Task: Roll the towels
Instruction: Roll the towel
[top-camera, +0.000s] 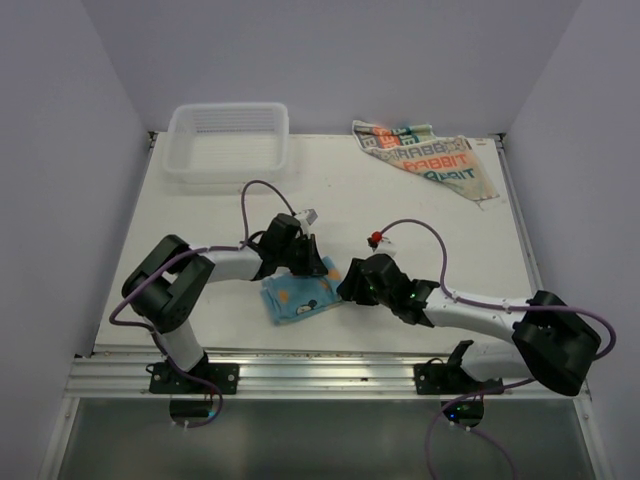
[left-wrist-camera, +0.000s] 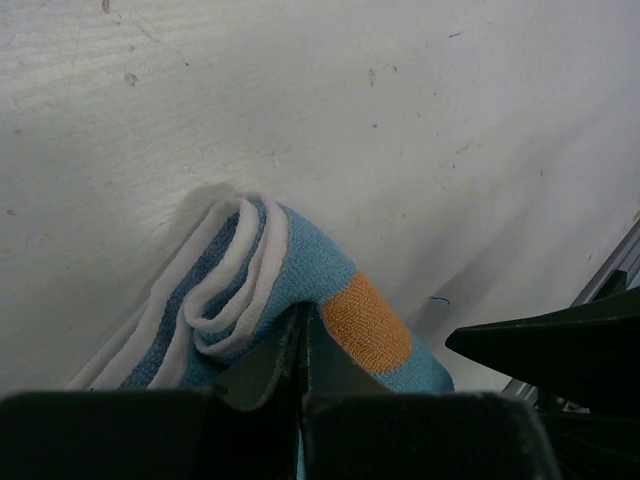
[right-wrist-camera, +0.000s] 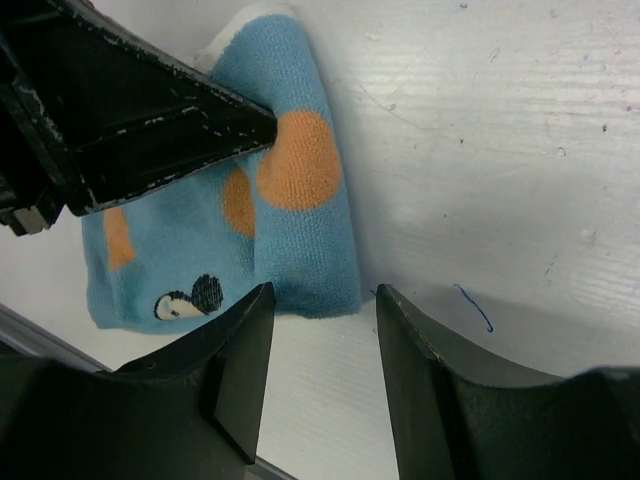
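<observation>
The light blue towel (top-camera: 298, 296), with orange dots, lies folded into a loose roll near the table's front edge, between my two arms. Its coiled white-backed end (left-wrist-camera: 235, 270) shows in the left wrist view. My left gripper (top-camera: 318, 268) is shut, its tips (left-wrist-camera: 303, 312) pressed against the top of the roll beside an orange dot. My right gripper (top-camera: 350, 282) stands open at the blue towel's (right-wrist-camera: 300, 250) short edge, with the end of the roll between its fingers (right-wrist-camera: 325, 292). The cream lettered towel (top-camera: 430, 160) lies spread and crumpled at the back right.
A white slatted basket (top-camera: 228, 107) stands at the back left. A metal rail (top-camera: 320, 372) runs along the near edge, close to the blue towel. Pale walls close in the table on three sides. A red connector (top-camera: 376, 238) hangs on the right arm's cable.
</observation>
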